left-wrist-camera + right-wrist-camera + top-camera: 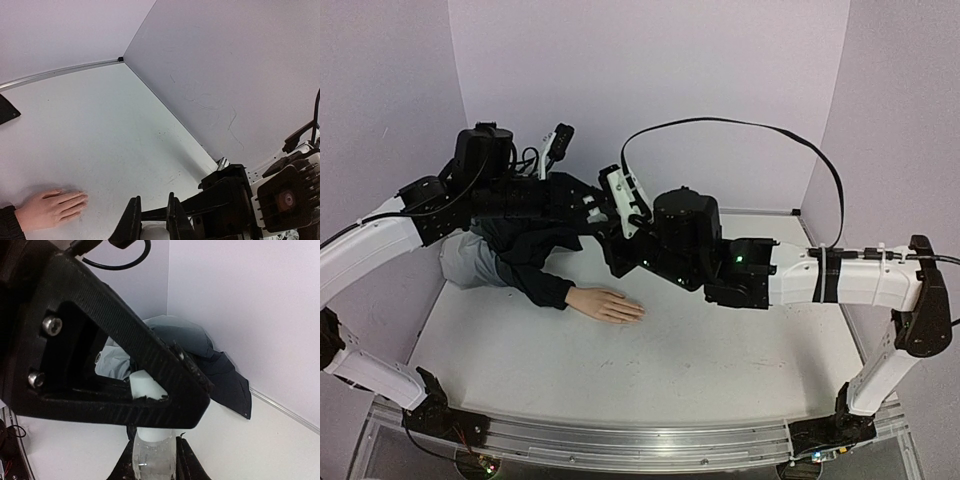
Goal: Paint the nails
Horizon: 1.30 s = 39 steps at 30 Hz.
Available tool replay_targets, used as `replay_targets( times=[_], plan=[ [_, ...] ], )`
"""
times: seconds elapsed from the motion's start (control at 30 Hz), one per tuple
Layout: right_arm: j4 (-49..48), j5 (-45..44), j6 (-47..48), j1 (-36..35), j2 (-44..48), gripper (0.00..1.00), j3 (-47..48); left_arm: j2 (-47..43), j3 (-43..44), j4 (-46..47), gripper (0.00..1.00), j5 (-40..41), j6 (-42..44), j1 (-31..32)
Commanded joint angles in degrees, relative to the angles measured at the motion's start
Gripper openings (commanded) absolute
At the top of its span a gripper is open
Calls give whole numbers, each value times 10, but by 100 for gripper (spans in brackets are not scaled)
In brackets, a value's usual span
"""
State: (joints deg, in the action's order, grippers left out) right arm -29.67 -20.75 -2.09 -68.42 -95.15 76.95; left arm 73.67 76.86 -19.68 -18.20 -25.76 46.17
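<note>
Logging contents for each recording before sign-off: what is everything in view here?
hand: one, pale peach, flat on table, left of centre; nails too small to judge
sleeve: one, dark, at the hand's wrist
cloth: one heap, grey and dark, back left
bottle: one, clear, held between the grippers
cap: one, white, on the bottle
cable: one, black, looping over right arm
table: one, white
left gripper: black, shut on cap
right gripper: black, shut on bottle
</note>
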Motion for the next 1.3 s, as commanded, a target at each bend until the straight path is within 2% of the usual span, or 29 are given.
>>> replay_targets(
  times=[0.0,0.07,0.13,0.2,0.3,0.37,0.43,0.5,0.57,0.63,0.8,0.87,0.97,1.07,1.13,1.27],
  plan=[
    [-42,-3,13,-5,5,0,38,9,27,9,5,-40,10,-1],
    [-45,6,16,-3,13,0,37,17,27,10,0,-74,25,0],
    [-47,30,37,1,27,0,35,26,28,11,0,-115,47,0],
    [-47,103,38,17,46,0,31,35,30,11,0,-166,74,1],
    [-53,349,-11,78,85,0,17,46,34,11,0,-312,127,2],
    [-99,615,-55,154,94,0,2,50,35,11,0,-399,157,6],
    [-160,839,-99,178,89,0,-3,54,38,10,0,-468,175,8],
    [-170,911,-124,180,85,0,5,57,44,10,0,-508,184,9],
    [-169,895,-123,181,96,0,-8,56,49,11,0,-521,185,10],
    [-167,842,-113,183,116,0,-36,50,51,11,2,-499,183,9],
    [-119,647,-65,187,159,0,-101,16,40,13,59,-380,163,-1],
    [-91,564,-51,187,166,0,-117,0,29,14,74,-345,152,-8],
    [-77,476,-53,185,169,0,-131,-21,13,17,86,-284,125,-17],
    [-75,373,-60,167,164,0,-130,-34,5,24,90,-206,79,-20],
    [-73,265,-58,141,155,0,-124,-38,3,24,90,-151,46,-20],
    [-55,109,-44,90,116,0,-86,-35,3,31,86,-86,1,-20]
  ],
)
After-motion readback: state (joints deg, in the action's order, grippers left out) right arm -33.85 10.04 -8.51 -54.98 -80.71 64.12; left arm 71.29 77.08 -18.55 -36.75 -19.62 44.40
